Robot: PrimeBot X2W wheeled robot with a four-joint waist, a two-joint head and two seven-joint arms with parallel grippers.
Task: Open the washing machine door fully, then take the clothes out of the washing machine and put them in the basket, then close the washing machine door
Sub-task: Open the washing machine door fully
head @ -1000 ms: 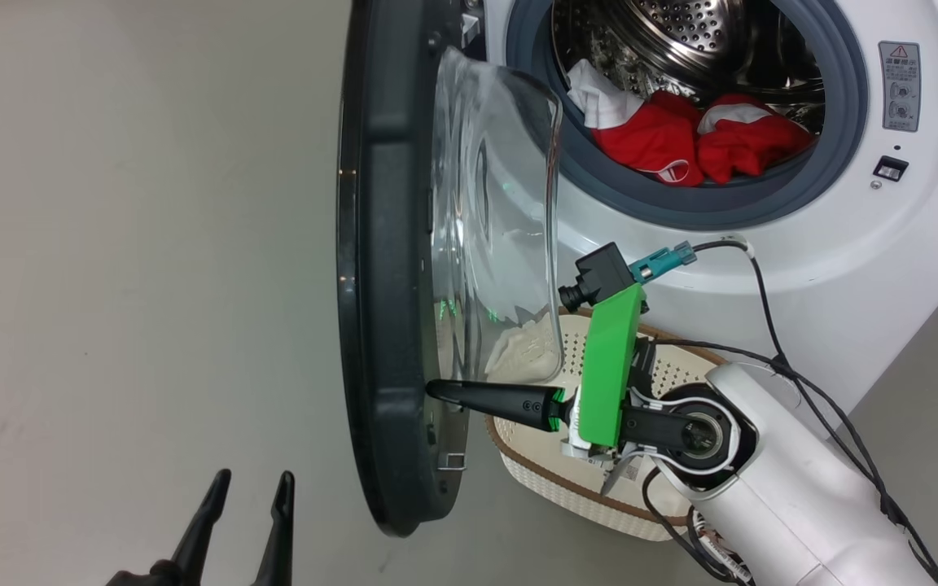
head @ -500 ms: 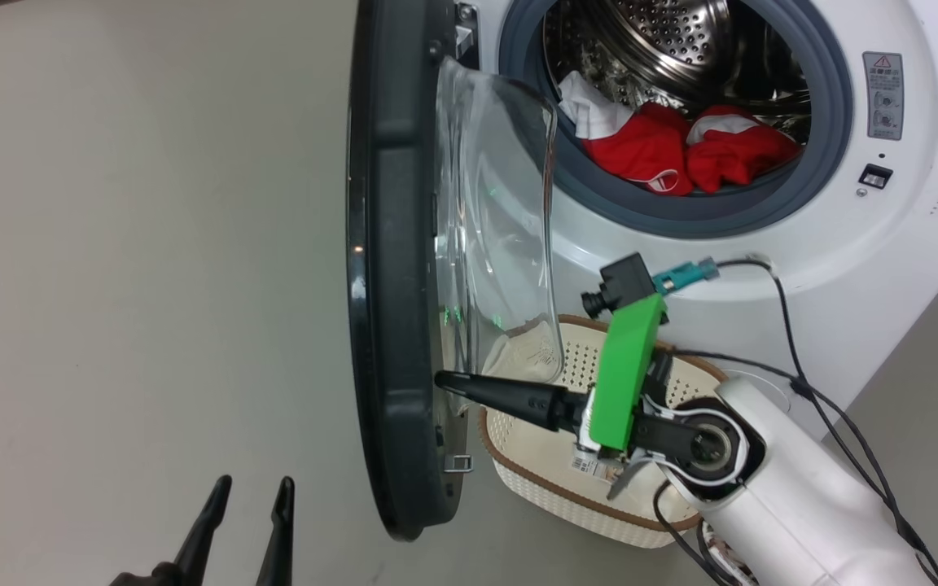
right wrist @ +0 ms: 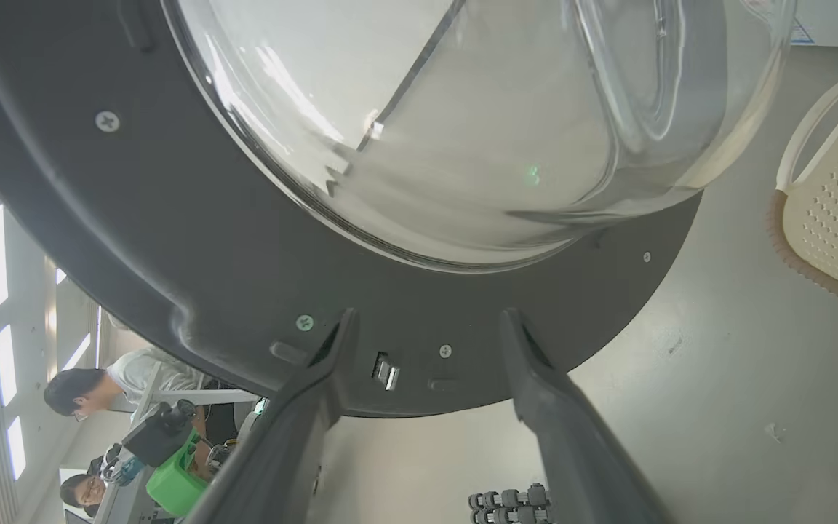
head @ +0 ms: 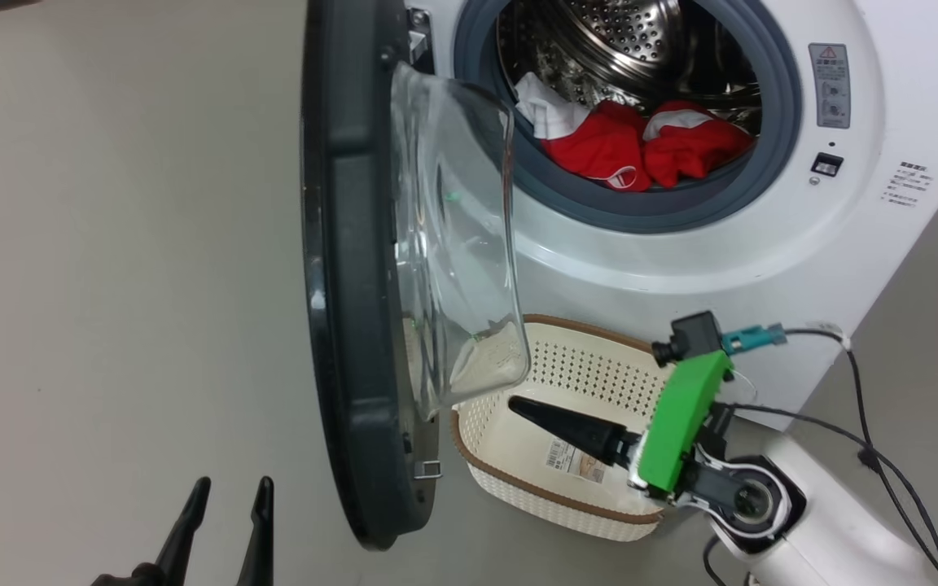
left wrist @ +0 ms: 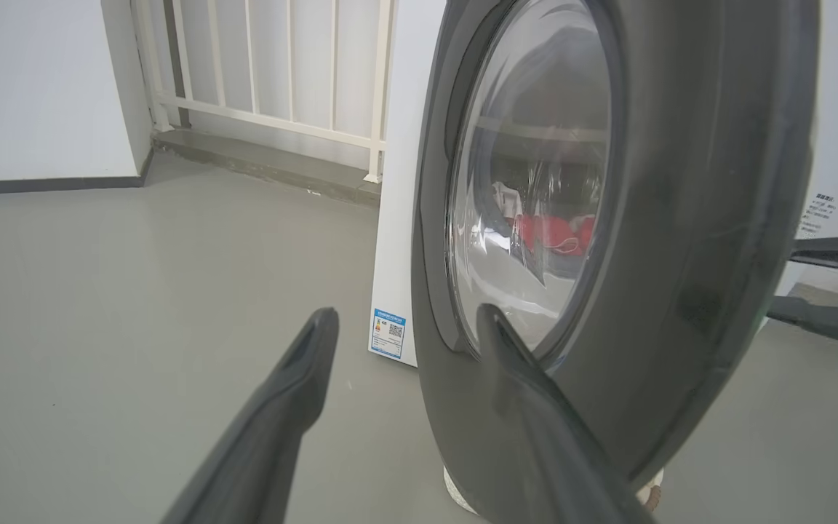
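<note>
The washing machine door (head: 355,325) stood open. It ran down the middle of the head view, seen from its edge. Its clear glass bowl (head: 453,244) bulged out to the right. The big white washing machine (head: 681,268) was in the upper right of that frame. The red and white clothes (head: 640,150) lay in a heap at the bottom of the steel drum (head: 624,32), just behind the grey rubber ring (head: 648,213). The cream basket (head: 554,509) (the one with the brown rim) sat on the grey floor (head: 111,244). It was below the front of the machine and just beside the low part of the door. A paper label (head: 571,460) lay on its bottom.

The right fingers (right wrist: 553,422) were apart and held nothing. In the head view they pointed left over the basket, near the glass bowl but not touching it. In the right wrist view the dark inside of the door and its small metal latch (right wrist: 384,371) showed between them. Two people (right wrist: 99,386) sat at the lower left of that frame.

The left fingers (head: 257,529) were at the lower left of the head view and pointed up. They were apart too, with nothing in them. In the left wrist view the shiny black front of the door was close on the right. The red clothes showed through its glass. A white railing (left wrist: 281,73) stood at the upper left.
</note>
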